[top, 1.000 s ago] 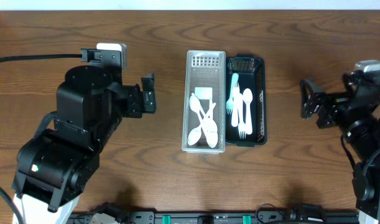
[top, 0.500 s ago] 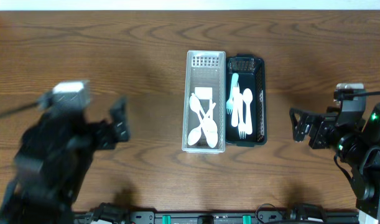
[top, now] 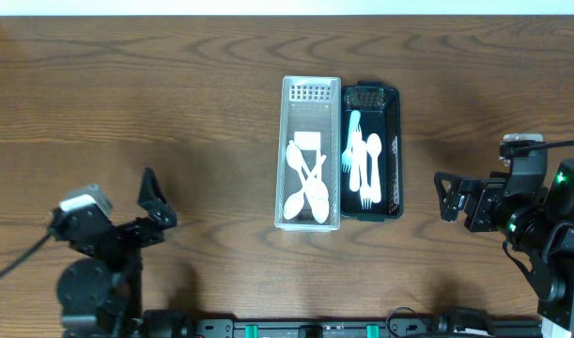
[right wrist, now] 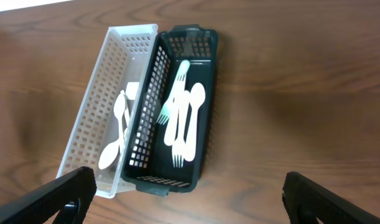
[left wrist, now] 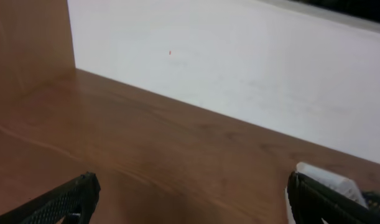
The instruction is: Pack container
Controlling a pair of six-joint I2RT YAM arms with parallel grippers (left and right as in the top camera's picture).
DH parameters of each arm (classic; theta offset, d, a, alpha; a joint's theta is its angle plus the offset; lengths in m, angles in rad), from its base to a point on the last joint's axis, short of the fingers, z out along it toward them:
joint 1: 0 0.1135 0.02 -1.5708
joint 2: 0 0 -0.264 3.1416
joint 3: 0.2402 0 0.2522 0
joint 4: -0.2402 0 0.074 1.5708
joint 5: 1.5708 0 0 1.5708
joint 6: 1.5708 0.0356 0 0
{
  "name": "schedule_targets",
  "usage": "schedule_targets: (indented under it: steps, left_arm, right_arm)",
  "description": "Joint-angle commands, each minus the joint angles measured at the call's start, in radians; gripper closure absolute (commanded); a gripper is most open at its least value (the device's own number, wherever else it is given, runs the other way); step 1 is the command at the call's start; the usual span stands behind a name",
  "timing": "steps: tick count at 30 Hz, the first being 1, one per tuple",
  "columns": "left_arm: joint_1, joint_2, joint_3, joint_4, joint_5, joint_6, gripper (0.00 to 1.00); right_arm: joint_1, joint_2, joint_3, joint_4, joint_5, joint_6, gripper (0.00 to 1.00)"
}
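From overhead you see both baskets touching side by side at the middle of the table. The white basket on the left holds white spoons. The black basket on the right holds white cutlery and a pale blue fork. The right wrist view shows the same pair, plus the mesh side walls that overhead barely shows. The left wrist view gives you mostly bare wood and a white wall, with just a bit of both baskets at the lower right. The left gripper, at the near left, and the right gripper, right of the baskets, both have their fingers spread wide with nothing between them, well apart from the baskets.
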Motion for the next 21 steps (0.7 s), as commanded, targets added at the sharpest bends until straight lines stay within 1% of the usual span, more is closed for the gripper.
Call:
schedule_targets:
  steps: [1, 4, 9, 15, 21]
  left_arm:
    - [0.005, -0.079, -0.128, 0.054, -0.005, -0.006, 0.02]
    - [0.005, -0.15, -0.23, 0.1, -0.005, -0.006, 0.02]
    - [0.005, -0.243, -0.344, 0.122, -0.005, -0.006, 0.02]
    - [0.005, -0.3, -0.417, 0.125, -0.005, -0.006, 0.02]
    - [0.005, -0.3, -0.469, 0.146, -0.005, -0.006, 0.02]
  right_arm:
    - [0.008, -0.001, 0.006, -0.001, -0.011, -0.008, 0.01]
    - [0.008, -0.001, 0.006, -0.001, -0.011, -0.008, 0.01]
    - [0.008, -0.001, 0.006, -0.001, -0.011, -0.008, 0.01]
    - [0.008, -0.001, 0.006, -0.001, -0.011, -0.008, 0.01]
    - [0.008, -0.001, 0.006, -0.001, -0.011, -0.008, 0.01]
